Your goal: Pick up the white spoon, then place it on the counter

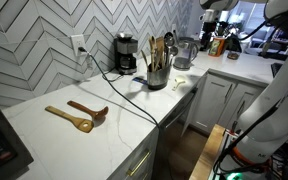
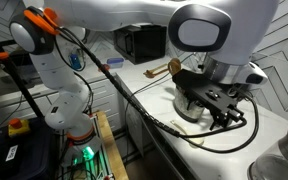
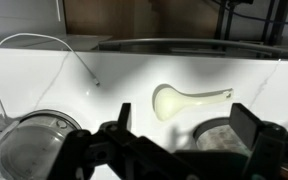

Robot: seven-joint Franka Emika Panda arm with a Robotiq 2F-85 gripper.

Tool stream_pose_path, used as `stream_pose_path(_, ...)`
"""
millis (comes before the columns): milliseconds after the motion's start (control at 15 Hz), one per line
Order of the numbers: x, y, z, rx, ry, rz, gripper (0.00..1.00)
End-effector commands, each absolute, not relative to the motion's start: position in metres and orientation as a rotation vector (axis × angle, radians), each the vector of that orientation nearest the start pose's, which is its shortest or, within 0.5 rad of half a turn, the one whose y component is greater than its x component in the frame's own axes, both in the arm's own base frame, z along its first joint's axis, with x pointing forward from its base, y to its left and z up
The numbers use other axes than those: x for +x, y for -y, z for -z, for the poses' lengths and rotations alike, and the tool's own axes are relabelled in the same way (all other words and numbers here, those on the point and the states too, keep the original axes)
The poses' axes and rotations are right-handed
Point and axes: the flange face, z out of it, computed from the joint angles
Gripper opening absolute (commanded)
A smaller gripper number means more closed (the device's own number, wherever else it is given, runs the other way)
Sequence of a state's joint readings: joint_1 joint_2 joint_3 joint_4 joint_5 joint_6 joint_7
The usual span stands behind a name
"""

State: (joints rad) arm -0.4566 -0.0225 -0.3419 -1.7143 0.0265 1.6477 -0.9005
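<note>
The white spoon [image 3: 184,99] lies flat on the white counter [image 3: 124,75] in the wrist view, bowl to the left, handle pointing right. My gripper [image 3: 181,135] is open and empty, its two dark fingers spread on either side below the spoon in the picture, not touching it. In an exterior view the gripper [image 2: 219,105] hangs well above the counter [image 2: 269,125]; the spoon is visible there below the hand.
A utensil holder with tan wooden utensils [image 1: 157,68] stands by a coffee maker [image 1: 127,52] and a kettle [image 1: 184,52]. Two wooden utensils [image 1: 79,115] lie on the counter. A black cable [image 3: 44,45] and a round metal container [image 3: 32,148] lie near the gripper.
</note>
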Motion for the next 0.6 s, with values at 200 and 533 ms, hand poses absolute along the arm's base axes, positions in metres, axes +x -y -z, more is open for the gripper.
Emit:
stream_pose_path(200,0.363,0.364,-0.605,-3.051,0.134,0.045,1.00)
stream_pose_path(533,0.369,0.366,-0.614,-3.076,0.130,0.057,1.00)
